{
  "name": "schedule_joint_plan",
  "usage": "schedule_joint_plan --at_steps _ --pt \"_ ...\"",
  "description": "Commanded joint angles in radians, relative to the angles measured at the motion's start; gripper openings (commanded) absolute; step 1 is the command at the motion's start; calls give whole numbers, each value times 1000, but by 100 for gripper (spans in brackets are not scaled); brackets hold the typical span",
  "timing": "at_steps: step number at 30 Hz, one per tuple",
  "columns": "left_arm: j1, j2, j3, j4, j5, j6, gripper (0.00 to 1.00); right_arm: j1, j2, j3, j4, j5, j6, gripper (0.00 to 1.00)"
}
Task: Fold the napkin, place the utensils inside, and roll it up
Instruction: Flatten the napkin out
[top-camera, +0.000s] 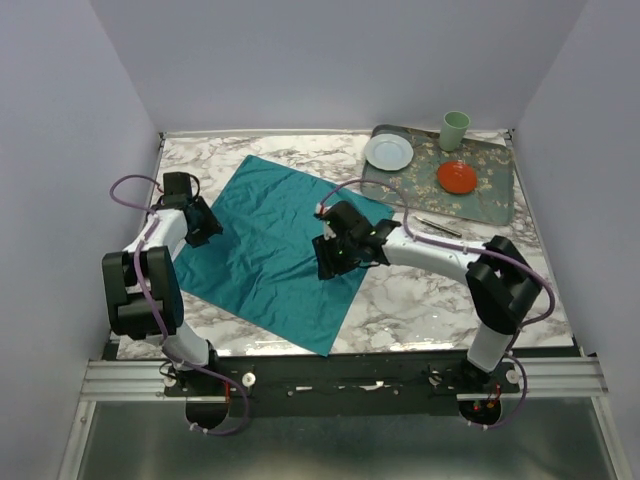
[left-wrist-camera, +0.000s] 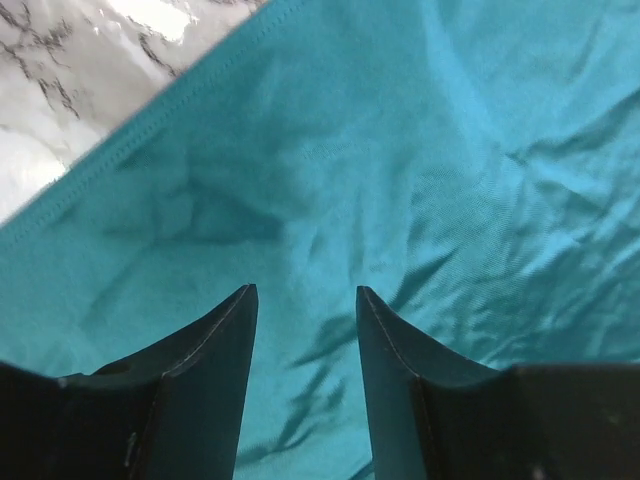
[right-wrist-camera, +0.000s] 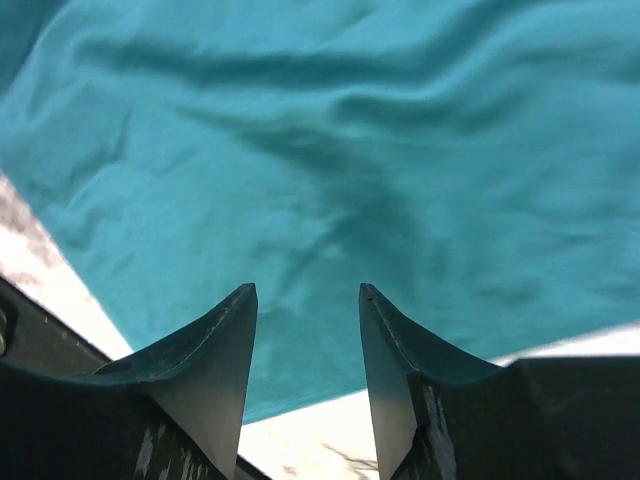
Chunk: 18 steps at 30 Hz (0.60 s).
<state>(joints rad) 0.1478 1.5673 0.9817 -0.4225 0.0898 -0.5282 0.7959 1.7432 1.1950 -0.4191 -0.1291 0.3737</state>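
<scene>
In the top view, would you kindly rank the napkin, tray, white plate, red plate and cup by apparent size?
Largest to smallest:
1. napkin
2. tray
3. white plate
4. red plate, only slightly smaller than the white one
5. cup

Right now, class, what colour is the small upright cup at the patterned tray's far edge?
Pale green; the cup shows best in the top external view.

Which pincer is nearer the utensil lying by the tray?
Right. The right pincer hangs over the napkin near its right edge, the utensil further right; the left pincer is over its left side.
</scene>
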Motion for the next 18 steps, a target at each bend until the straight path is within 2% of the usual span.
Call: schedule_joint_plan --at_steps 1,4,7,11,18 --pt "19 98 104 -105 -59 94 52 120 67 46 -52 103 24 53" --pt "59 126 72 -96 -53 76 52 170 104 72 -64 114 13 52" --pt "127 152 34 -84 59 63 50 196 142 107 -78 123 11 52" --pt "157 151 3 -96 4 92 52 209 160 124 -72 123 4 52" --pt "289 136 -69 -108 -53 65 51 209 187 120 -23 65 -9 52"
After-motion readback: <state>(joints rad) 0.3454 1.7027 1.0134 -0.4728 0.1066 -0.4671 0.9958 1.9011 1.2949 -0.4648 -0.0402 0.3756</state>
